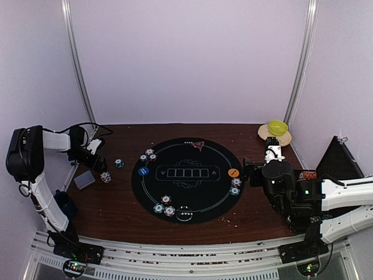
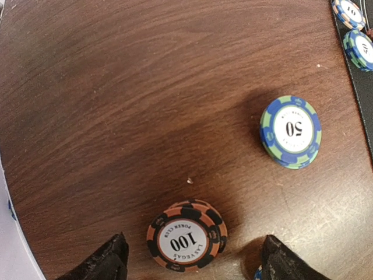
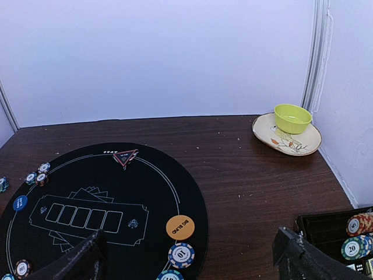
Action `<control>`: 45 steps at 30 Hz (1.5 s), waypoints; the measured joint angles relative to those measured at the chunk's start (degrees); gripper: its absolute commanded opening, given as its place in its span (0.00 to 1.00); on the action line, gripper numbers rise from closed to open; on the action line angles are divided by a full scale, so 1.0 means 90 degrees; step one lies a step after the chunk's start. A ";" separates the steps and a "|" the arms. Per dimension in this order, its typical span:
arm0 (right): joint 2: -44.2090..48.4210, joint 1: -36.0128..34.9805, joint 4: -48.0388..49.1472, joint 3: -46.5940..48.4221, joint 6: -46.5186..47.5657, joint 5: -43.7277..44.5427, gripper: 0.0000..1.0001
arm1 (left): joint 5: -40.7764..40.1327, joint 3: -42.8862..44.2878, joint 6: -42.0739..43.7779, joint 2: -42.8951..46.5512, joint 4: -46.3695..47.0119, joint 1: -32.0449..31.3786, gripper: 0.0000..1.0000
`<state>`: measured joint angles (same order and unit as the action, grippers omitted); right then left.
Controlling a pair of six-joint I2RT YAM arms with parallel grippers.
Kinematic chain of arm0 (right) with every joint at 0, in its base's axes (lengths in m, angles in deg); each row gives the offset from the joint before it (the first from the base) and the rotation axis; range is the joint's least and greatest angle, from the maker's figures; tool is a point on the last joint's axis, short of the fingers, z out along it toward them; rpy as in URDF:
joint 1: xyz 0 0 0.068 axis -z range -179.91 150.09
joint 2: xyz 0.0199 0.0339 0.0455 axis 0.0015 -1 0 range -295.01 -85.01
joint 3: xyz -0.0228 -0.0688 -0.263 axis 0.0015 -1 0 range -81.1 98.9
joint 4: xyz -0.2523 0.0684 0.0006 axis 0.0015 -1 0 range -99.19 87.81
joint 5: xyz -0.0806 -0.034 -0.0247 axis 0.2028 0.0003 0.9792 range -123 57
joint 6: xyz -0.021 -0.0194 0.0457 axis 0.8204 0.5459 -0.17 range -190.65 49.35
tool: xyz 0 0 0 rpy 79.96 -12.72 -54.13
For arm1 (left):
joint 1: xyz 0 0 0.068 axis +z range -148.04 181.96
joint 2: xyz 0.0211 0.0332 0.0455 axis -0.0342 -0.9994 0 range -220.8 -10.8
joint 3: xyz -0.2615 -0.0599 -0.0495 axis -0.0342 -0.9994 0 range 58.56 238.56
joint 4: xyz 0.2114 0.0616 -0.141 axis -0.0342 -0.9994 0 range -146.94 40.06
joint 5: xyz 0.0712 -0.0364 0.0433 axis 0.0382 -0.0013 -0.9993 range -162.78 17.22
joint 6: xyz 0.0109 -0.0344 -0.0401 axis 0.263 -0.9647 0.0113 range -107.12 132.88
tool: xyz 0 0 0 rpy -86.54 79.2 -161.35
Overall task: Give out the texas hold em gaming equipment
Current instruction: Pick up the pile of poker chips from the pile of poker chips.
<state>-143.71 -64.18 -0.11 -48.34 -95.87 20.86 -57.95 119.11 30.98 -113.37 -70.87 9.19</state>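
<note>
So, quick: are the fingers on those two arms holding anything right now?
Left gripper: open, straddling the orange 100 chip without gripping it.
Right gripper: open, holding nothing.

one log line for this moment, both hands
left hand open over 100 chip on table | 50 chip beside it | right hand open, empty, above mat near big blind button

The left claw point(image 2: 193, 248) stands wide, the orange 100 chip point(image 2: 186, 236) between its fingers. The 50 chip point(image 2: 290, 132) lies at 2 o'clock, well apart; from 9 to 12 o'clock the tabletop point(image 2: 116, 105) gives free passage. Before the right claw point(image 3: 189, 236), a bowl point(image 3: 291, 116) on its plate point(image 3: 294, 143) stands at 1 o'clock.
</note>
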 measured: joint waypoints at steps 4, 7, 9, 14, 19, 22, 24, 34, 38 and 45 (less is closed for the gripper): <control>0.0000 0.0000 0.0000 0.0000 0.0000 -0.0002 1.00 | -0.0034 0.0000 -0.0010 -0.0015 0.0012 0.0000 0.77; 0.0000 0.0000 0.0000 0.0000 0.0000 0.0000 1.00 | -0.0056 0.0000 -0.0022 -0.0015 0.0017 0.0000 0.73; 0.0000 0.0000 0.0000 0.0000 0.0000 -0.0002 1.00 | -0.0068 0.0000 -0.0029 -0.0022 0.0024 0.0000 0.72; 0.0000 0.0000 0.0000 0.0000 0.0000 0.0000 1.00 | -0.0085 0.0000 -0.0032 -0.0061 0.0039 0.0000 0.70; 0.0000 0.0000 -0.0002 0.0000 0.0000 -0.0002 1.00 | -0.0102 0.0000 -0.0032 -0.0075 0.0044 0.0000 0.69; 0.0000 0.0000 -0.0002 0.0000 0.0000 0.0000 1.00 | -0.0104 0.0000 -0.0032 -0.0092 0.0046 0.0000 0.67; 0.0000 0.0000 -0.0002 0.0000 0.0000 0.0000 1.00 | -0.0104 0.0000 -0.0032 -0.0114 0.0051 0.0000 0.66; 0.0000 -0.0002 -0.0005 0.0000 0.0000 0.0000 1.00 | -0.0107 0.0000 -0.0041 -0.0226 0.0136 0.0000 0.58; 0.0000 -0.0005 -0.0005 0.0000 0.0000 0.0000 1.00 | -0.0107 0.0000 -0.0053 -0.0226 0.0153 0.0000 0.49; 0.0000 -0.0015 -0.0007 0.0000 0.0000 0.0000 1.00 | -0.0102 0.0000 -0.0063 -0.0223 0.0158 -0.0005 0.37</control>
<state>-143.71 -64.31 -0.17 -48.34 -95.87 20.86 -58.87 119.11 30.42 -115.38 -69.45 9.14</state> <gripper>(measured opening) 0.999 0.400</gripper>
